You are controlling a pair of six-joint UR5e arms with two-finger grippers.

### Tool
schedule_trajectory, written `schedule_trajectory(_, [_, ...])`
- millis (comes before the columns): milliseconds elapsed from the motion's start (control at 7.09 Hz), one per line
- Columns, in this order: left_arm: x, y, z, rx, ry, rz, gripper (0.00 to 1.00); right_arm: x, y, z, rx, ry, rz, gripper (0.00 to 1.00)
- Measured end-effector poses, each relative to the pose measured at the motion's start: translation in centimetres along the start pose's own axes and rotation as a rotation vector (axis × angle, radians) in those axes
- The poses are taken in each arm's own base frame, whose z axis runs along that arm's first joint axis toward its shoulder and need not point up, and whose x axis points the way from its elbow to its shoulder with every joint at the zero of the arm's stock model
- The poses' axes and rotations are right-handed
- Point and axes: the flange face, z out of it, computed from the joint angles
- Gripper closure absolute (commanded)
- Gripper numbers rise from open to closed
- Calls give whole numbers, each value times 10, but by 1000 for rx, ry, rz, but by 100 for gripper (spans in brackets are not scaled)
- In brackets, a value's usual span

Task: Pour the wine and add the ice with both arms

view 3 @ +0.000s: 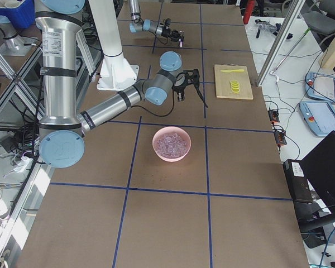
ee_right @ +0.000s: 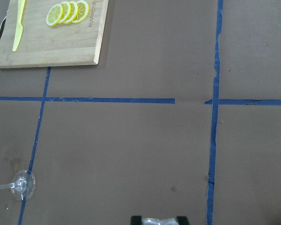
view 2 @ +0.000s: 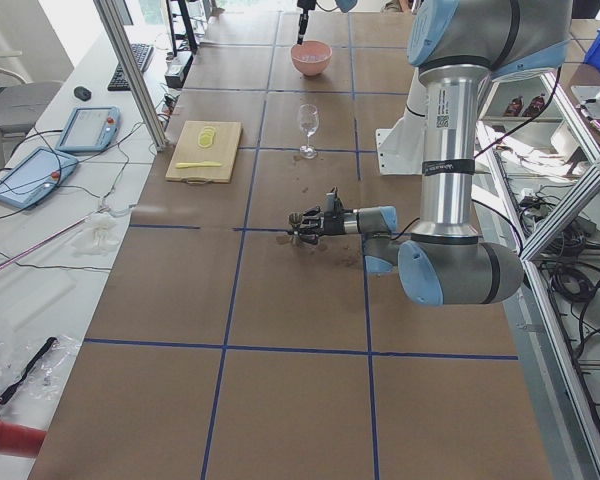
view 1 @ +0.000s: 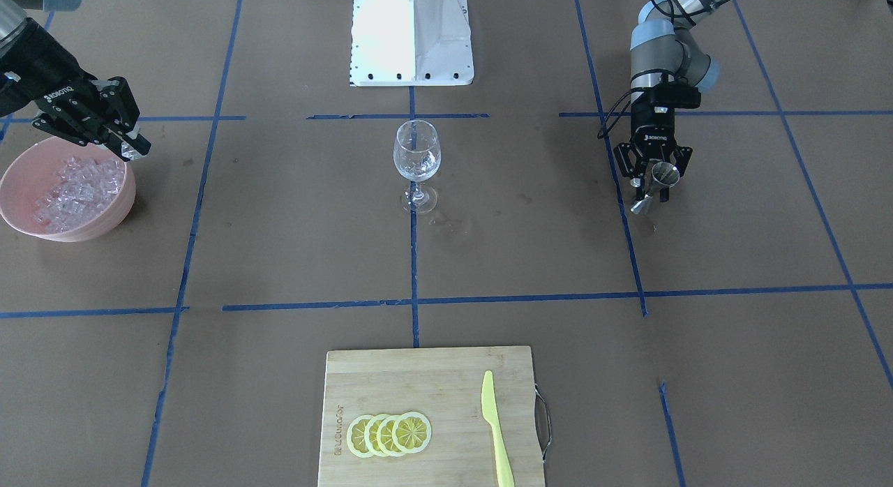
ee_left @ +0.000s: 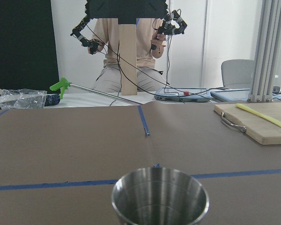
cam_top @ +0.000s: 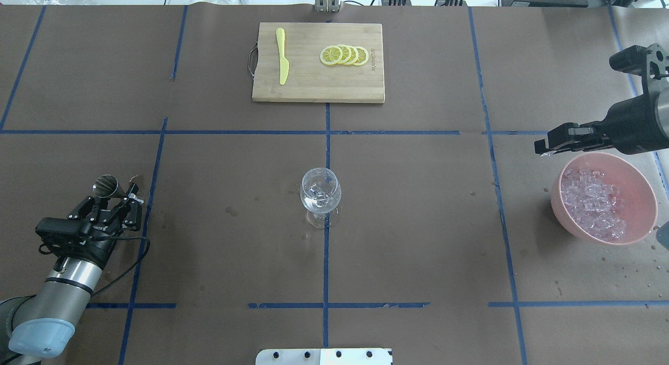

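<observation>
A clear wine glass stands upright at the table's middle; it also shows in the front view. Glints show low in its bowl, and I cannot tell whether wine is in it. My left gripper is opening around a steel jigger, upright on the table, far left of the glass. The jigger's mouth fills the bottom of the left wrist view. My right gripper is shut on one ice cube, above the far rim of a pink bowl heaped with ice.
A wooden cutting board lies at the far middle with overlapping lemon slices and a yellow plastic knife. Blue tape lines grid the brown table. The white pedestal stands at the robot's side.
</observation>
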Motion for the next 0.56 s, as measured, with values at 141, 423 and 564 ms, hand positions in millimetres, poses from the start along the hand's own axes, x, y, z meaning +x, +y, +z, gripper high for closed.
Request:
schedule_trajectory(141, [2, -1, 0, -18, 12, 13, 0, -2, 0, 0, 0, -2, -2, 100])
schedule_trajectory(423, [4, 0, -1, -76, 48, 44, 0, -6, 0, 1, -1, -8, -9, 100])
schedule_trajectory(564, [3, 1, -2, -110, 66, 51, 0, -8, -1, 1, -1, -12, -13, 100])
